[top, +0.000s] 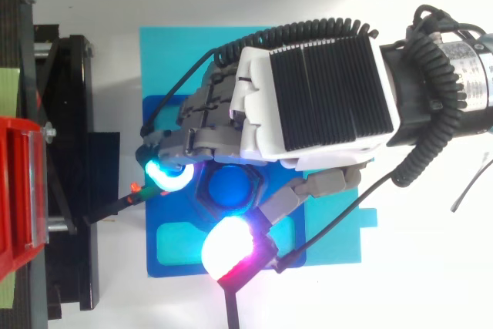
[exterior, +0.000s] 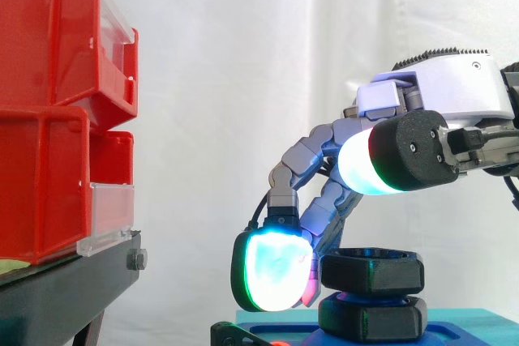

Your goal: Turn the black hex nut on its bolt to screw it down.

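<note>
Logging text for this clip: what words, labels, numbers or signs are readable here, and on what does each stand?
Nothing is readable.
Pale plate on the arm's wrist: fine print, too small to read.
No text seen on the black hex nut, the hand, the red bins or the blue base.
</note>
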Controlling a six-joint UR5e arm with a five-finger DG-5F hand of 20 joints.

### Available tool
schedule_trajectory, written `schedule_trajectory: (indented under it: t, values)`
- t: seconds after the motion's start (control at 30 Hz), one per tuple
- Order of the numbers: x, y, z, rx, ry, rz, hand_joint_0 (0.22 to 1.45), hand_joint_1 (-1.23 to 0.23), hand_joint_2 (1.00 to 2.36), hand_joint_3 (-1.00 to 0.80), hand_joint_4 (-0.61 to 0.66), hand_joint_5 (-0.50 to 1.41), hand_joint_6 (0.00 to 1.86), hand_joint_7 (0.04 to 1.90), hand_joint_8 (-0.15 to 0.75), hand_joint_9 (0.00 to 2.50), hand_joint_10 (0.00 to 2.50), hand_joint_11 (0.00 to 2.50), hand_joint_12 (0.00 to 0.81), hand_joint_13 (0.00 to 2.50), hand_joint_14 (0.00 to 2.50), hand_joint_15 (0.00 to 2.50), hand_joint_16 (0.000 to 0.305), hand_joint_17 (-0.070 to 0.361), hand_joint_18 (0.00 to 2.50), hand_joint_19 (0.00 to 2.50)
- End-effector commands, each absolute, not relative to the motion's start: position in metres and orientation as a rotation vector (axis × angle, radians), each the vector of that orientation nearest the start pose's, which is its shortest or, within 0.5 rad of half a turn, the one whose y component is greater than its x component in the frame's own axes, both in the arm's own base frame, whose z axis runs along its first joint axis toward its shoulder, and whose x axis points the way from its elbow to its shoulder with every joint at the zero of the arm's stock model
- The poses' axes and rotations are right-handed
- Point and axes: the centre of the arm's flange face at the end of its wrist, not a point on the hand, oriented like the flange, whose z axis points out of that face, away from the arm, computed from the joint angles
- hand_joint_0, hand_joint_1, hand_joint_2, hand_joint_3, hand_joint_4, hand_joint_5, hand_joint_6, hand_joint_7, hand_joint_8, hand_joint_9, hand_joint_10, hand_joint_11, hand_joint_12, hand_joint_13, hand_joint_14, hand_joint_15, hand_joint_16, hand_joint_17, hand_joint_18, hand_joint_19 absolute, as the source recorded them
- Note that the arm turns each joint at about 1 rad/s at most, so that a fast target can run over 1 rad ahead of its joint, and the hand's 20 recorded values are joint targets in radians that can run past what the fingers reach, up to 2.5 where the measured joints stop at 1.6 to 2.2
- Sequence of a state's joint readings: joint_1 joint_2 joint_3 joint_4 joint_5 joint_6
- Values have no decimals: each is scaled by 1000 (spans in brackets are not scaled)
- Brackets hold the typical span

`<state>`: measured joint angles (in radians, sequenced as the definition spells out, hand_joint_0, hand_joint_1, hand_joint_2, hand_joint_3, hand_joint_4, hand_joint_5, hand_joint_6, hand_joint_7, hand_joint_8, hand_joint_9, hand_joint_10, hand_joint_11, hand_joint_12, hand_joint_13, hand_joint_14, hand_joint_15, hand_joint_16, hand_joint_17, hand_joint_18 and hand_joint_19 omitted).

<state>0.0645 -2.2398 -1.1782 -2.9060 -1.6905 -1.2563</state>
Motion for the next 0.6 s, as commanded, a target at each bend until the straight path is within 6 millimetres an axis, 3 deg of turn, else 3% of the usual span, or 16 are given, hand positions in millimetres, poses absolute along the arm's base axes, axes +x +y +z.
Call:
schedule_trajectory:
  t: [0.0, 0.37, 0.57]
  values:
    - [742, -72, 286, 106, 1620, 395, 489, -277, 1000, -500, 366, -183, 671, 859, 392, 795, 11, 652, 415, 848, 9, 288, 57, 128, 909, 353]
    - [745, -60, 287, 91, 1606, 405, 488, -277, 1000, -500, 368, -173, 607, 968, 389, 790, 14, 639, 418, 849, 9, 295, 57, 129, 908, 354]
    - [745, -54, 287, 86, 1606, 410, 489, -278, 1000, -500, 353, -196, 768, 760, 392, 795, 12, 648, 417, 850, 9, 285, 57, 128, 912, 354]
